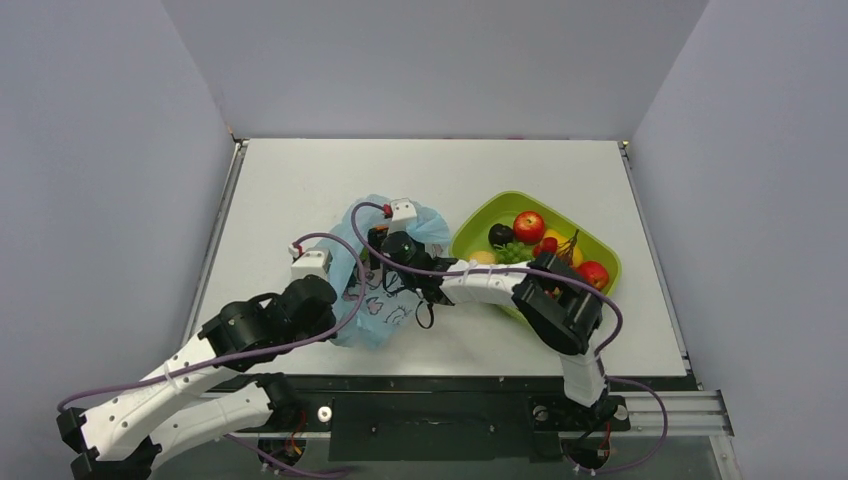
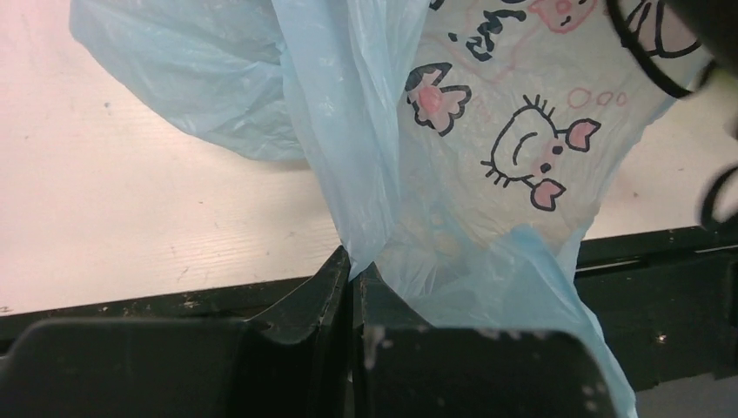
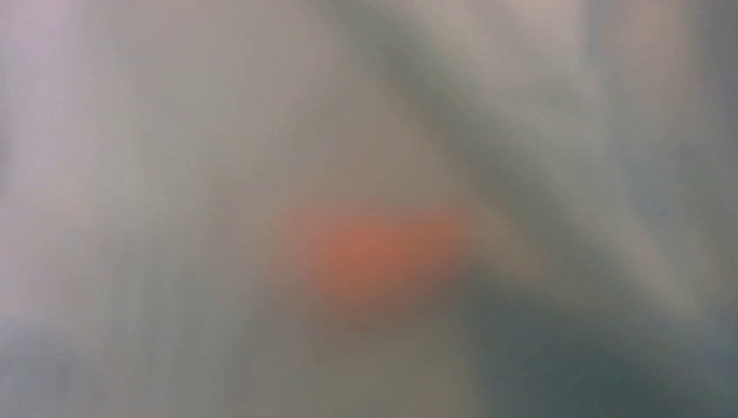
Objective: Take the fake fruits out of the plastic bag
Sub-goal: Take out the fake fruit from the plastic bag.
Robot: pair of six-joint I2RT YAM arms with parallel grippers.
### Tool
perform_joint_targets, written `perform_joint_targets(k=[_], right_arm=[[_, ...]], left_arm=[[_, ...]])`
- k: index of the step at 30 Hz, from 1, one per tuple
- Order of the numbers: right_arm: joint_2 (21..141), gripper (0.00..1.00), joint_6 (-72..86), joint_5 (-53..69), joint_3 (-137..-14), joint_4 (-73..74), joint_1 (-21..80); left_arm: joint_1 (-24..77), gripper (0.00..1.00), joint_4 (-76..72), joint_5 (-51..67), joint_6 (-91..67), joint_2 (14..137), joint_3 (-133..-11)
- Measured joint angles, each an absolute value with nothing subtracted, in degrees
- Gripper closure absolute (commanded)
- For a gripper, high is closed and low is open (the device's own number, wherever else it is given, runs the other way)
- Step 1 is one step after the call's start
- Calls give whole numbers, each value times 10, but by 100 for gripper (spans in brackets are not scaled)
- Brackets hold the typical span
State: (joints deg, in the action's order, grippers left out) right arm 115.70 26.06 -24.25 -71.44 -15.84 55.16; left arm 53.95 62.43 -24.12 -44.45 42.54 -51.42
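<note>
Logged plastic bag (image 1: pixel 372 318) crumpled on the table (image 1: pixel 300 190), a little toward 7 o'clock from the table's centre. Found left pincer (image 2: pixel 352 268) at the bag's 9 o'clock edge, clamped tight on a fold of the blue film. Saw cartoon faces in black and pink on the sheet above the fingers.

Located right pincer (image 1: pixel 398 255) sunk into the bag's 12 o'clock end, fingers buried in plastic. Cannot tell whether spread or closed on anything. Got only blur from the right wrist camera: grey-blue film all round and an orange blob (image 3: pixel 374 252) near centre, too soft to identify or to judge for contact. Could not see the bag's contents from above, with film and right wrist in the way.

Noted green tray (image 1: pixel 470 218) just beside the bag at its 3 o'clock, holding red apple (image 1: pixel 529 225), dark plum (image 1: pixel 500 235), green grapes (image 1: pixel 514 252), yellow fruit (image 1: pixel 556 240) and a second red fruit (image 1: pixel 593 272). Marked right arm's elbow (image 1: pixel 560 305) over the tray's 5 o'clock corner, hiding that part. Traced purple cable (image 1: pixel 352 235) looping over the bag's top.
</note>
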Motion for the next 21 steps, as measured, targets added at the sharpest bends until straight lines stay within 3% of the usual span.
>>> perform_joint_targets(k=[8,21], right_arm=[[1017,100,268,-145,-622,-169,592],[918,100,302,10,-542,-119,623]], left_arm=[[540,100,633,-261,-443,416,-514],[540,100,634,-279,-449,411,-514]])
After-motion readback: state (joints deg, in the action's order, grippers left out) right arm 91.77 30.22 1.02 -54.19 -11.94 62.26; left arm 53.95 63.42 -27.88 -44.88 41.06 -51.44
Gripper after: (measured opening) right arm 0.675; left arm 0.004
